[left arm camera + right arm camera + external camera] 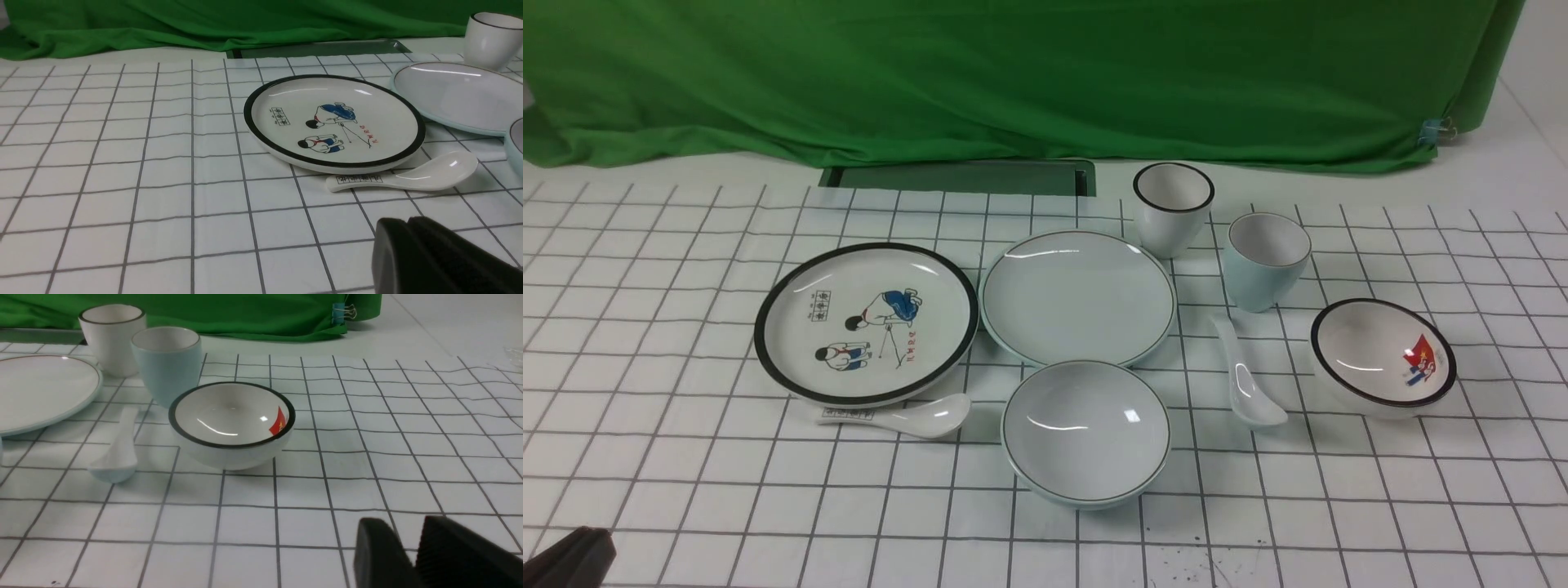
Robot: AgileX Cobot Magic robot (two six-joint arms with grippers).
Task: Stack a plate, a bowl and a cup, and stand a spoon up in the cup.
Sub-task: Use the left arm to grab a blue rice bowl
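Note:
The plain pale blue-green plate point(1078, 298) lies mid-table; it also shows in the left wrist view point(457, 96) and the right wrist view point(36, 390). The matching bowl point(1086, 433) sits just in front of it. The pale blue cup point(1266, 261) stands upright to the plate's right, also in the right wrist view point(167, 363). The plain white spoon point(1245, 384) lies in front of the cup, bowl end nearest me point(116, 451). My left gripper point(408, 222) is shut and empty, low at the front left point(572, 555). My right gripper point(402, 522) is empty with a narrow gap between its tips, out of the front view.
A black-rimmed cartoon plate point(866, 322) lies left of the plain plate, with a printed-handle spoon point(907, 416) at its front edge. A black-rimmed white cup point(1172, 208) stands behind the plate. A flag bowl point(1384, 355) sits at the right. A green cloth point(1013, 73) hangs behind.

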